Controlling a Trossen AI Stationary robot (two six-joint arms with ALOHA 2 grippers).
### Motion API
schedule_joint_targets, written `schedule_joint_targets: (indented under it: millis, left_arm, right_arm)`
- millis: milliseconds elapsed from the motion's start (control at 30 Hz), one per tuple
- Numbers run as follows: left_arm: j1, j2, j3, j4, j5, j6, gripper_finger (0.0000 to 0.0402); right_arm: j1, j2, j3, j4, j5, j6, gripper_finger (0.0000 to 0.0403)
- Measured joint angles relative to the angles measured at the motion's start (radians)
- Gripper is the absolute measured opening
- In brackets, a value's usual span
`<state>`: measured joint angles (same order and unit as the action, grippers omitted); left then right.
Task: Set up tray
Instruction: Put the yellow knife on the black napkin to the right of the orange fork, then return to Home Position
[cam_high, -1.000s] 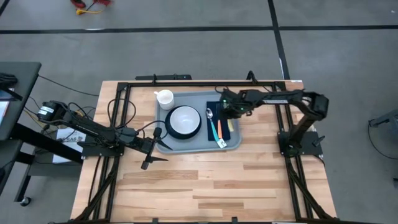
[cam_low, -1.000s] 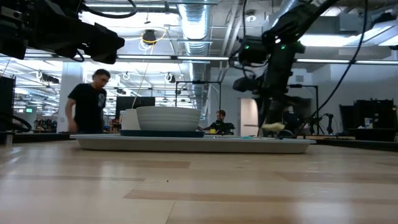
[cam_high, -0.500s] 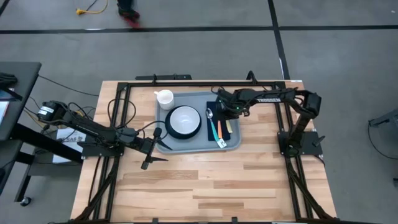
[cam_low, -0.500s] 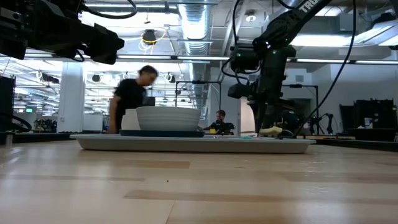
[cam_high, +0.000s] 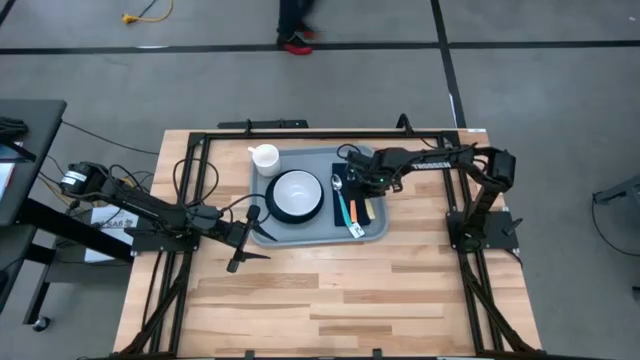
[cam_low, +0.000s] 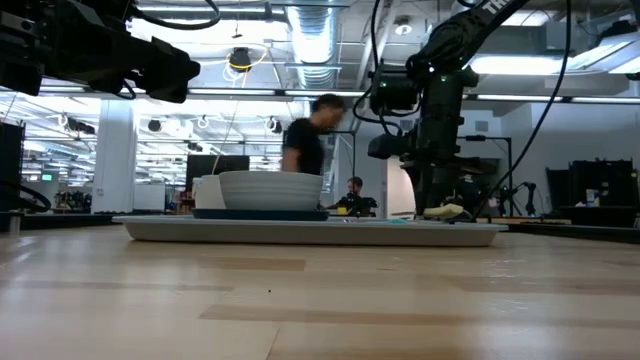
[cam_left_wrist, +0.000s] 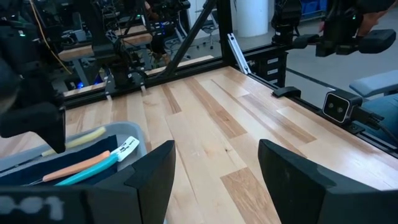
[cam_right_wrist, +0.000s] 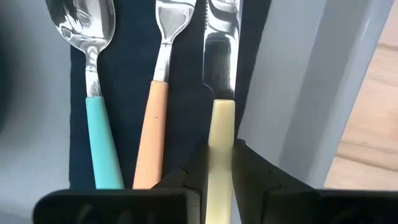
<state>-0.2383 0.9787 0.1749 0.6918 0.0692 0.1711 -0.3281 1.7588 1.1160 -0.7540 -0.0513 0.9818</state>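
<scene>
The grey-blue tray (cam_high: 320, 232) lies on the far middle of the table. It carries a white bowl (cam_high: 297, 192) on a dark plate and a navy napkin (cam_right_wrist: 127, 68). A teal-handled spoon (cam_right_wrist: 96, 118) and an orange-handled fork (cam_right_wrist: 152, 118) lie side by side on the napkin. My right gripper (cam_right_wrist: 220, 163) stands over the napkin, pointing down, shut on a cream-handled knife (cam_right_wrist: 221, 37). My left gripper (cam_left_wrist: 214, 174) hovers open by the tray's near left corner, holding nothing. My right gripper pinches the knife's cream handle (cam_right_wrist: 222, 121) between its two fingers (cam_right_wrist: 249, 168), one on each long side. The fingers come from above, pointing down. The knife lies level beside the fork, its blade over the napkin's edge, its handle (cam_low: 445, 211) at tray-rim height. Whether it rests there, I cannot tell.
A white mug (cam_high: 264, 157) stands in the tray's far left corner. Black frame rails (cam_high: 190, 190) run along the table's left, right and far sides. Bare wood (cam_high: 330, 290) fills the near half. A person (cam_low: 310, 150) walks in the room behind.
My right gripper has carried the knife a little toward the table's near edge and lowered it, so the cream handle has sunk to tray-rim height. A person has walked across the room beyond the far edge.
</scene>
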Motion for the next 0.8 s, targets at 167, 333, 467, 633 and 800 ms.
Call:
schedule_joint_targets:
  millis: [167, 333, 467, 633, 800]
  left_arm:
    - [0.0, 0.0, 0.0, 0.001, -0.001, 0.0, 0.0219]
    - [0.0, 0.0, 0.0, 0.001, -0.001, 0.0, 0.0219]
    - [0.0, 0.0, 0.0, 0.002, -0.001, 0.0, 0.0219]
    - [0.0, 0.0, 0.0, 0.003, -0.001, 0.0, 0.0219]
    - [0.0, 0.0, 0.0, 0.002, -0.001, 0.0, 0.0219]
  right_arm:
    - [0.001, 0.0, 0.0, 0.001, -0.001, 0.005, 0.0048]
    - [0.001, 0.0, 0.0, 0.002, -0.003, 0.0, 0.0065]
    - [0.001, 0.0, 0.0, 0.002, -0.003, -0.013, 0.0085]
    - [0.001, 0.0, 0.0, 0.003, -0.003, -0.013, 0.0111]
    - [0.001, 0.0, 0.0, 0.003, -0.003, -0.023, 0.0134]
